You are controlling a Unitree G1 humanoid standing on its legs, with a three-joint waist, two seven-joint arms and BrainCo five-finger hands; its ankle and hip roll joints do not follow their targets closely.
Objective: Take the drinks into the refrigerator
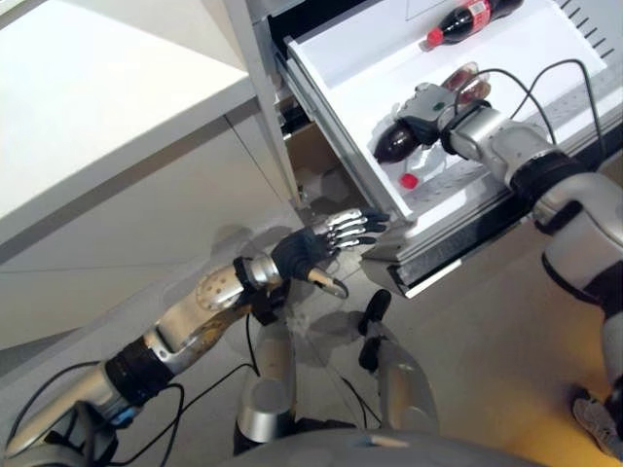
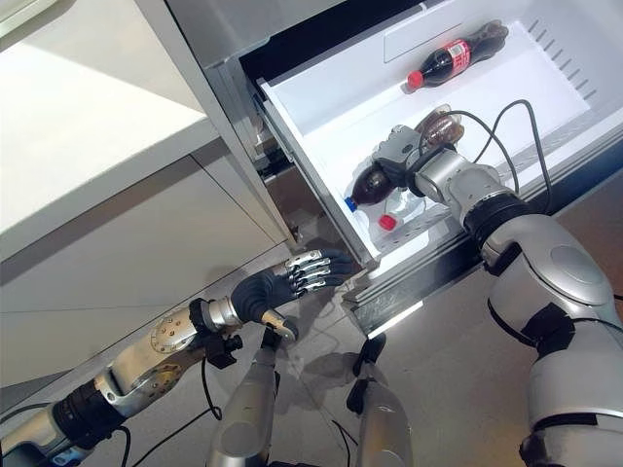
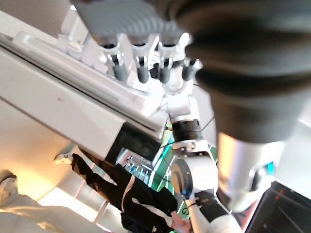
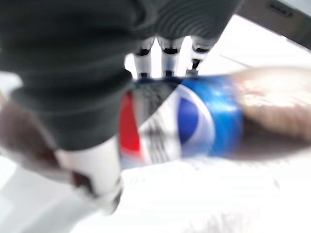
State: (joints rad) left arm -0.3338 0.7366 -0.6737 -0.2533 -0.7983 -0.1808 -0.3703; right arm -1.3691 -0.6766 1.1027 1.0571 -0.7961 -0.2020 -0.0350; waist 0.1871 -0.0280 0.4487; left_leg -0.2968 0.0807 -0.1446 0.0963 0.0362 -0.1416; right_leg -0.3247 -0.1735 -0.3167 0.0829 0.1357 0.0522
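Observation:
The refrigerator's white drawer point(image 1: 336, 117) is pulled out. My right hand point(image 2: 401, 148) reaches into it, with fingers and thumb curled round a dark cola bottle with a blue label point(image 4: 194, 121). That bottle point(image 2: 373, 183) lies tilted with its blue cap toward the drawer's left side. Beside it sits a red cap point(image 2: 387, 222) on what looks like a clear bottle. A cola bottle with a red label point(image 1: 469, 17) lies at the back of the drawer. My left hand point(image 1: 326, 243) is low at the drawer's front corner, its fingers point(image 3: 141, 63) straight against the front edge.
A white counter and cabinet front point(image 1: 97, 107) stand to the left of the refrigerator. A person in dark clothes point(image 3: 131, 194) stands close by, and a shoe point(image 1: 596, 424) shows on the floor at the right.

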